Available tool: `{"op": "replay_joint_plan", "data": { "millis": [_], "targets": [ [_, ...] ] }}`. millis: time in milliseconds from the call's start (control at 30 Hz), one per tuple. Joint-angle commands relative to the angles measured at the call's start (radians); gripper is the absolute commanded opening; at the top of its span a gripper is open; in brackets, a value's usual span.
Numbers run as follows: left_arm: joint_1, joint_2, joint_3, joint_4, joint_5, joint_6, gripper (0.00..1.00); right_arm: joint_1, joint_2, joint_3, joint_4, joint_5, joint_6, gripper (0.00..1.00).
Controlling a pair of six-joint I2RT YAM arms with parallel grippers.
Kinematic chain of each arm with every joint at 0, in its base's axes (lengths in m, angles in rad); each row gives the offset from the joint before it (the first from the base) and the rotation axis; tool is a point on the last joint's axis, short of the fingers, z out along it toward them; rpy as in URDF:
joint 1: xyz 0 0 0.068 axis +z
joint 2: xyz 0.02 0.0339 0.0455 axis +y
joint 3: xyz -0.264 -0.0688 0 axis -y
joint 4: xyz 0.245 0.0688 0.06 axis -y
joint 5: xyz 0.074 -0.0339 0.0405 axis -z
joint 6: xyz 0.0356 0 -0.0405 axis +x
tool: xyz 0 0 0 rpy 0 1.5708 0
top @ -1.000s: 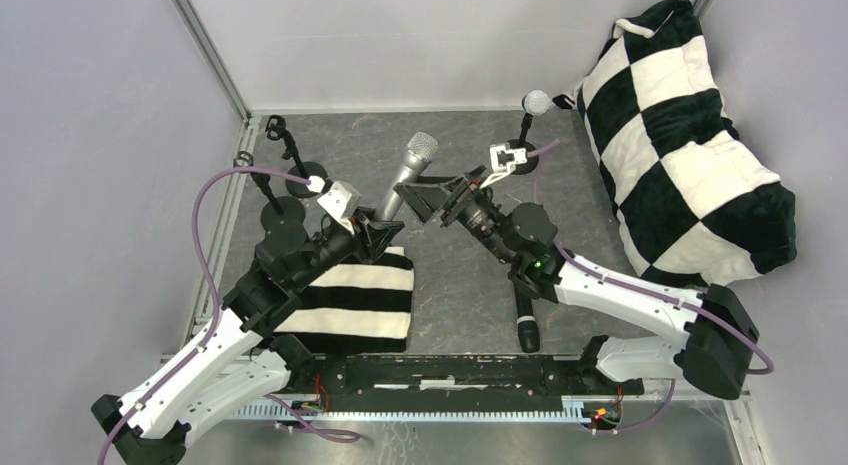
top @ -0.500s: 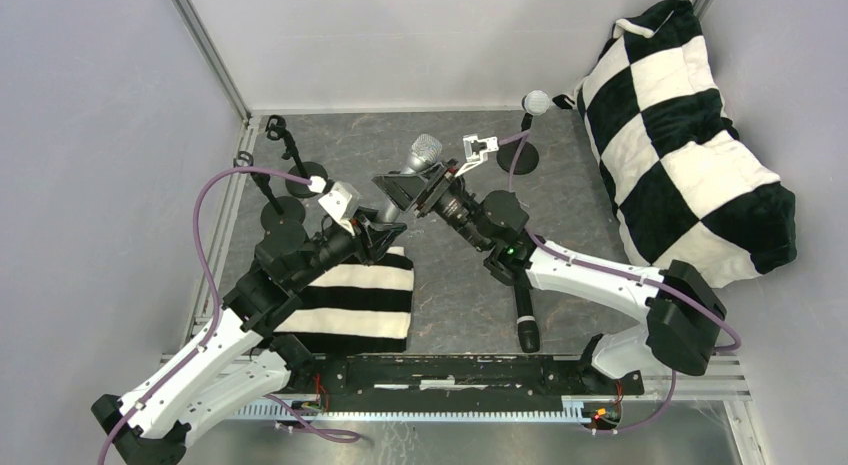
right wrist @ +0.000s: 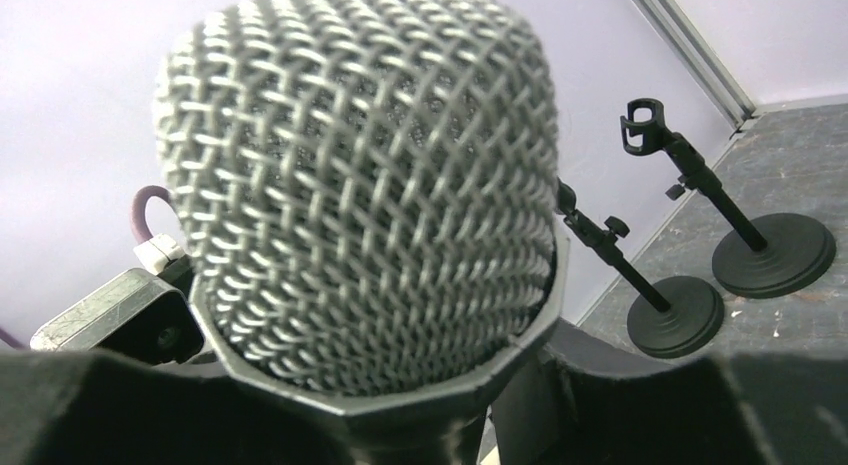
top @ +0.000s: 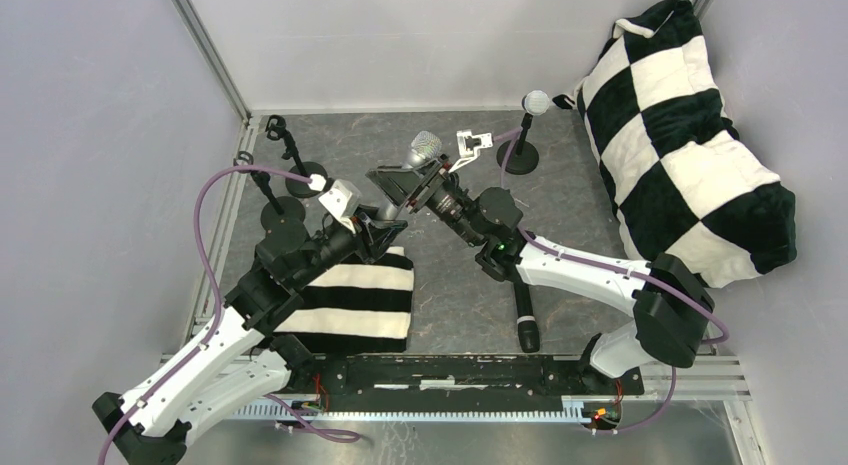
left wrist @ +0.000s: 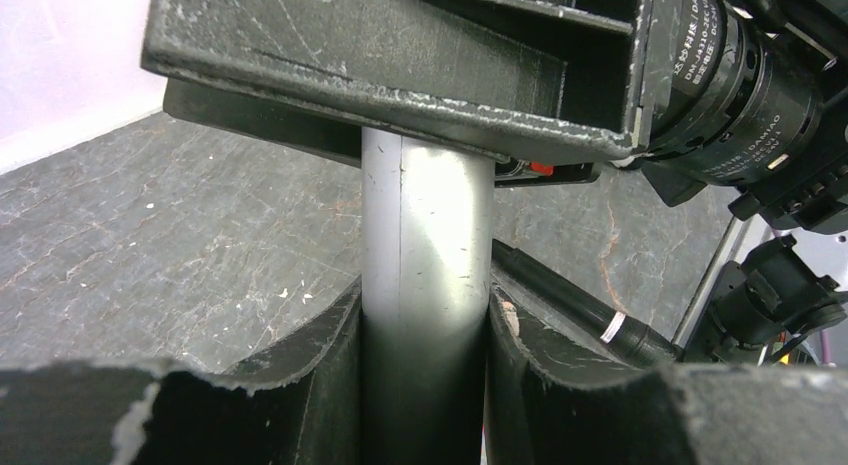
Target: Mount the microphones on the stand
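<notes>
Microphone [top: 422, 148], silver-grey, clamped in left gripper [top: 385, 218] — right gripper [top: 407, 181] straddles its neck, grip unclear; bare tabletop [top: 390, 130] reaches the back edge.

Left gripper [top: 380, 223] is clamping the silver microphone [top: 424, 145] by its body, tilting it up toward the back, and the right gripper [top: 408, 182] is sitting at it just below the mesh head. The black microphone [top: 524, 320] is lying flat by the right arm, and the white microphone [top: 536, 103] is standing in its stand [top: 518, 163].
</notes>
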Motion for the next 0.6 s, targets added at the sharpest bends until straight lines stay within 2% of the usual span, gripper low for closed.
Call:
{"op": "replay_joint_plan", "data": {
  "millis": [0, 133, 167, 233, 267, 300, 400, 433, 567],
  "targets": [
    [0.002, 0.002, 0.005, 0.056, -0.003, -0.03, 0.02, -0.003, 0.0, 0.038, 0.068, 0.0, -0.032, 0.49],
    [0.003, 0.003, 0.004, 0.056, -0.007, -0.032, 0.04, -0.001, 0.0, 0.03, 0.093, -0.003, -0.047, 0.3],
    [0.003, 0.003, 0.003, 0.056, -0.013, -0.033, 0.09, -0.001, -0.003, 0.022, 0.105, -0.001, -0.051, 0.25],
    [0.003, 0.001, 0.0, 0.056, -0.031, -0.04, 0.24, -0.003, -0.016, 0.0, 0.121, 0.011, -0.069, 0.1],
    [0.003, -0.002, -0.003, 0.056, -0.046, -0.046, 0.34, -0.003, -0.024, -0.01, 0.122, 0.025, -0.081, 0.02],
    [0.003, -0.004, -0.006, 0.056, -0.069, -0.054, 0.52, -0.004, -0.038, -0.028, 0.122, 0.041, -0.097, 0.0],
    [0.003, -0.022, -0.019, 0.019, -0.142, -0.081, 0.91, -0.017, -0.102, -0.082, 0.102, 0.113, -0.192, 0.0],
    [0.003, -0.032, -0.026, 0.014, -0.195, -0.094, 0.99, -0.025, -0.127, -0.105, 0.083, 0.144, -0.236, 0.0],
    [0.003, -0.062, -0.049, -0.002, -0.378, -0.146, 1.0, -0.046, -0.251, -0.195, -0.021, 0.296, -0.481, 0.0]
  ]
}}
